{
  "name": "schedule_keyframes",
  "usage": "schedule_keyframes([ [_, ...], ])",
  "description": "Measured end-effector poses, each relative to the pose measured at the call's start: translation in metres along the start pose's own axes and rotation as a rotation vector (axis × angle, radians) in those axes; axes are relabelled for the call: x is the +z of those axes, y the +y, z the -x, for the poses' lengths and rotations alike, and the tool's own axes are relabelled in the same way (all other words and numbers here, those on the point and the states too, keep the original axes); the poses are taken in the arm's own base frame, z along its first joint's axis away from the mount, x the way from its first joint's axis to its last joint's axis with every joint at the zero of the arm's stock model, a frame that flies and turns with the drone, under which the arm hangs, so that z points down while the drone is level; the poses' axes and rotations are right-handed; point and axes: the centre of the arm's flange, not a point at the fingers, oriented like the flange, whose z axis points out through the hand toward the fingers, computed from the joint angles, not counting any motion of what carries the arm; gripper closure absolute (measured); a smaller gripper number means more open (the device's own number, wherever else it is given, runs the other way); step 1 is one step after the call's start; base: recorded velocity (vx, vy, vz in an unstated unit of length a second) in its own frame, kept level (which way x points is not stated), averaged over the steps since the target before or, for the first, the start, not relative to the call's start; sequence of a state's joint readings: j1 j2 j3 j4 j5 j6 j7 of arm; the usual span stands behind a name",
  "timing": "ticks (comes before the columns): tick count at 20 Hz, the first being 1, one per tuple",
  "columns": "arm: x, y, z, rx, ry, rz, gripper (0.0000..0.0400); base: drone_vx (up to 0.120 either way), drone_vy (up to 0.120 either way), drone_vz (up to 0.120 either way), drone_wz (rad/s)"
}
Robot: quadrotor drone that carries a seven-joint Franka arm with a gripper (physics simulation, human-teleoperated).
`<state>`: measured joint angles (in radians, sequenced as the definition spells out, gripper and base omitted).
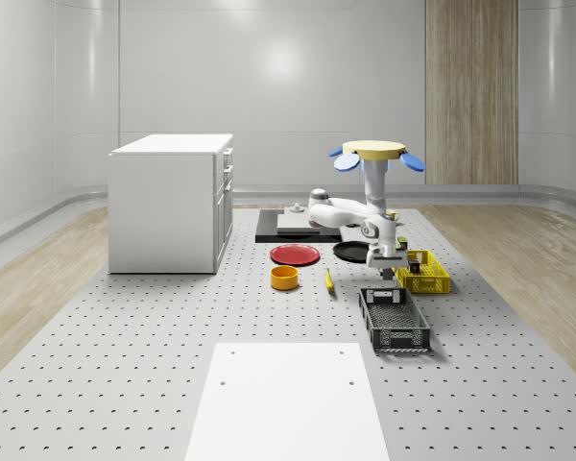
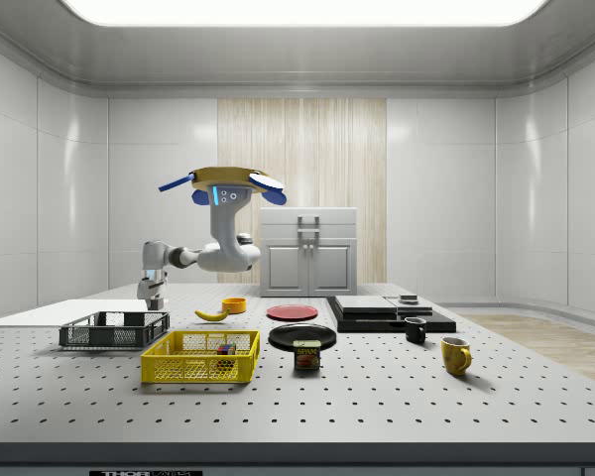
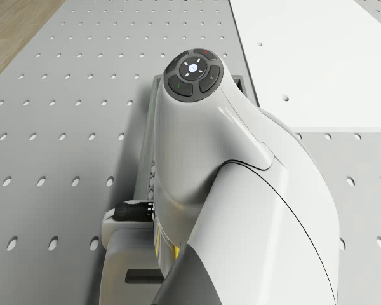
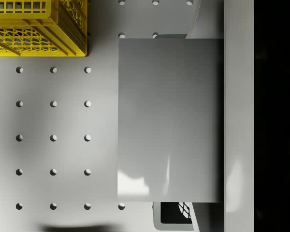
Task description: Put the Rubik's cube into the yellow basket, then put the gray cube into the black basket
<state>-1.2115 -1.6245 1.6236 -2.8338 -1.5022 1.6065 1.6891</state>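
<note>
My drone [image 1: 374,154] hovers over the table beside the yellow basket [image 1: 424,273], its arm bent down. The gripper [image 1: 386,269] hangs just above the end of the black basket [image 1: 396,320] nearest the yellow one. In the side view the gripper [image 2: 151,294] is a little above the black basket [image 2: 114,329]. It is shut on the gray cube [image 4: 166,118], which is held between the fingers [image 4: 205,19]. The Rubik's cube [image 2: 224,349] lies inside the yellow basket [image 2: 200,359]. A corner of the yellow basket [image 4: 34,24] and a bit of the black basket [image 4: 176,212] show under the wrist.
A red plate [image 1: 295,254], black plate [image 1: 353,252], orange bowl [image 1: 284,278] and banana [image 1: 328,279] lie toward the whole-scene view's left of the baskets. A white cabinet [image 1: 170,202] stands further left. A can [image 2: 306,355] and two mugs [image 2: 455,354] sit toward the side view's right.
</note>
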Motion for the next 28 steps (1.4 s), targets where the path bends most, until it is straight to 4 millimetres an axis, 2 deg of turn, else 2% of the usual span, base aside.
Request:
schedule_keyframes([
  [10, 0.000, 0.000, 0.000, 0.000, 0.000, 0.000, 0.0149, 0.120, 0.000, 0.000, 0.000],
  [13, 0.003, 0.000, 0.000, 0.000, 0.000, 0.000, 0.0149, 0.013, 0.000, 0.000, 0.000],
  [18, 0.021, 0.000, 0.000, 0.000, 0.000, 0.000, 0.0149, 0.000, 0.000, 0.000, 0.000],
  [28, 0.069, 0.000, 0.000, 0.000, 0.000, 0.000, 0.0149, 0.000, 0.000, 0.000, 0.000],
])
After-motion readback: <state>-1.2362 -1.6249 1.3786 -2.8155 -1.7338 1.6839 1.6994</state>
